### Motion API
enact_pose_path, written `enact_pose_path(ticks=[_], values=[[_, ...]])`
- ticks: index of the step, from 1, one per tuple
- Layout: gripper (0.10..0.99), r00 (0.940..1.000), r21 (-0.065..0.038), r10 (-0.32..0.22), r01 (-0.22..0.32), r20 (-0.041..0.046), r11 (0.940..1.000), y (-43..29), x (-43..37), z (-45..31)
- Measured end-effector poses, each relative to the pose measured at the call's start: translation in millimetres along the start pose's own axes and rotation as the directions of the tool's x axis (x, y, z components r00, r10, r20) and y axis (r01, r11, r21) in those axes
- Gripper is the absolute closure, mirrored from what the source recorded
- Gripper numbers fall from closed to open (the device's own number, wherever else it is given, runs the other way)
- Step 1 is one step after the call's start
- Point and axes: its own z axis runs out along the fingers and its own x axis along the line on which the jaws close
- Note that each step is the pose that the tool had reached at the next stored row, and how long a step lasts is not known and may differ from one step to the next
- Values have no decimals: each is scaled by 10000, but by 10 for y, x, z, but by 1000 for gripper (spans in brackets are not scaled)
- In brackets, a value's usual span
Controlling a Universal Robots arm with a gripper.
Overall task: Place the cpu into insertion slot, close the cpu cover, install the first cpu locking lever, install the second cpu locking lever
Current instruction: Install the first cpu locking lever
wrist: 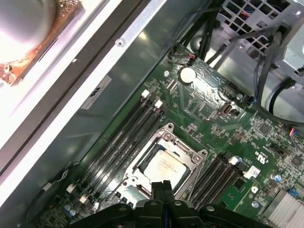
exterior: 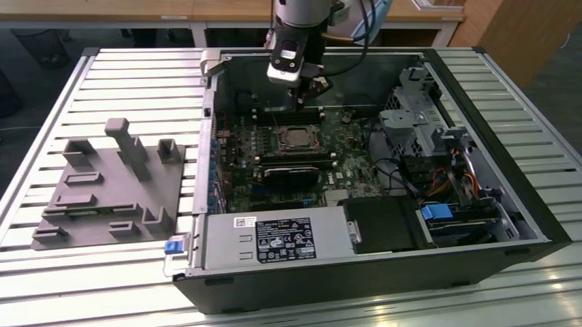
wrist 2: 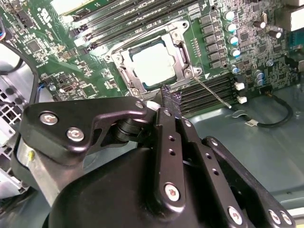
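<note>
Gripper [wrist 2: 171,102] fingers were pressed together with nothing between them; in both wrist views the two black pads met tip to tip [wrist: 165,187]. In the exterior view the gripper [exterior: 307,92] hung low inside the open computer case [exterior: 536,204], over the green motherboard [exterior: 350,167].

In the second wrist view its tip was just beside one edge of the cpu cover [wrist 2: 124,61], above the long black memory slots [wrist 2: 209,92]. I could not tell if the tip touched anything.

The cpu [wrist 2: 153,64] lay flat in the insertion slot [wrist: 198,156], and its pale metal top showed through the window of the cover. The cover lay down flat around the chip.

A thin metal locking lever [wrist 2: 213,92] ran out from one corner of the socket, slanted across the memory slots. I could not tell if it was hooked.

The case lay on its side on a slatted metal table [exterior: 118,75]. A grey moulded fixture [exterior: 109,191] stood on the table at the exterior view's left, well apart from the gripper.
</note>
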Motion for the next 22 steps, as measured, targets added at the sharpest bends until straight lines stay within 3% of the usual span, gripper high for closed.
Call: enact_pose_path(ticks=[15, 18, 22], values=[[980, 9953, 4, -969, 969, -59, 9953, -2, -1, 0], [980, 9906, 1, -1365, 1365, -82, 9906, -2, -2, 0], [980, 9784, -2, -2063, 2063, -127, 9785, -2, -1, 1]])
